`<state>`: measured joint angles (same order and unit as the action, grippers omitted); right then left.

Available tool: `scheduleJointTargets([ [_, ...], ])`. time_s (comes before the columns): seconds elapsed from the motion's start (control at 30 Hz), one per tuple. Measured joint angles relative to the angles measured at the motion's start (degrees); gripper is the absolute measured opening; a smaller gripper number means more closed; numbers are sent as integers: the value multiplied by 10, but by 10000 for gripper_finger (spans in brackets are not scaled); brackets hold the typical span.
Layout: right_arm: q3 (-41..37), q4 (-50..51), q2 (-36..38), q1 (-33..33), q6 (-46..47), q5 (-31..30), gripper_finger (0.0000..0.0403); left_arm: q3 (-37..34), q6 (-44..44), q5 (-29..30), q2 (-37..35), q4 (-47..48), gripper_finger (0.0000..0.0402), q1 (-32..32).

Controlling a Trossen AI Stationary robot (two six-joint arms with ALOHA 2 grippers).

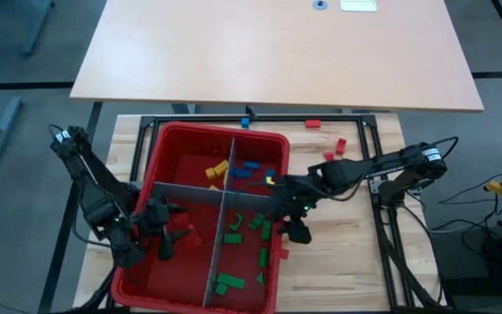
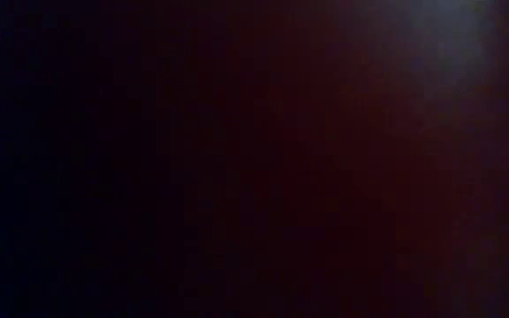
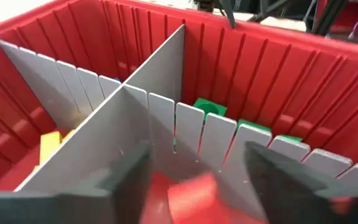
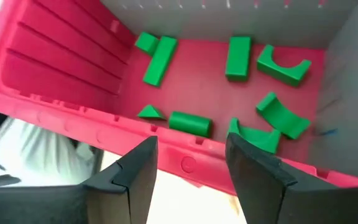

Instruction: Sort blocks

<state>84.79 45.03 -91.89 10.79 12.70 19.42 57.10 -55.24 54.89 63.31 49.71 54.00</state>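
A red bin (image 1: 225,131) is split by grey dividers (image 1: 190,194) into four compartments. Yellow blocks (image 1: 217,169) lie in the far left one, blue blocks (image 1: 249,167) in the far right, green blocks (image 1: 244,225) in the near right and red blocks (image 1: 184,234) in the near left. My left gripper (image 1: 166,228) is open low in the near left compartment, with a red block (image 3: 188,193) lying between its fingers (image 3: 129,180); I cannot tell whether they touch it. My right gripper (image 4: 191,146) is open over the bin's right rim (image 4: 73,118), beside the green blocks (image 4: 235,57), with nothing in it.
Loose blocks lie on the wooden table beyond the bin: red ones (image 1: 312,124) (image 1: 341,146) (image 1: 329,157) and a blue one (image 1: 245,122). A small red piece (image 1: 283,253) sits against the bin's right wall. A black frame (image 1: 377,174) rings the work area. The low view is dark.
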Motion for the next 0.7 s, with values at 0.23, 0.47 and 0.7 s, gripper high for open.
scheduleJointTargets([
  [0.23, -12, 20, 7, 38, 7, -47, 167, 0, 14, 6, 4, 9, 379, 0],
  [0.47, -17, 37, 38, 54, 32, -95, 157, 0, 1, 23, 3, 44, 387, -1],
  [0.7, -18, 48, 102, 69, 50, -177, 150, 0, -26, 44, -3, 79, 388, -2],
])
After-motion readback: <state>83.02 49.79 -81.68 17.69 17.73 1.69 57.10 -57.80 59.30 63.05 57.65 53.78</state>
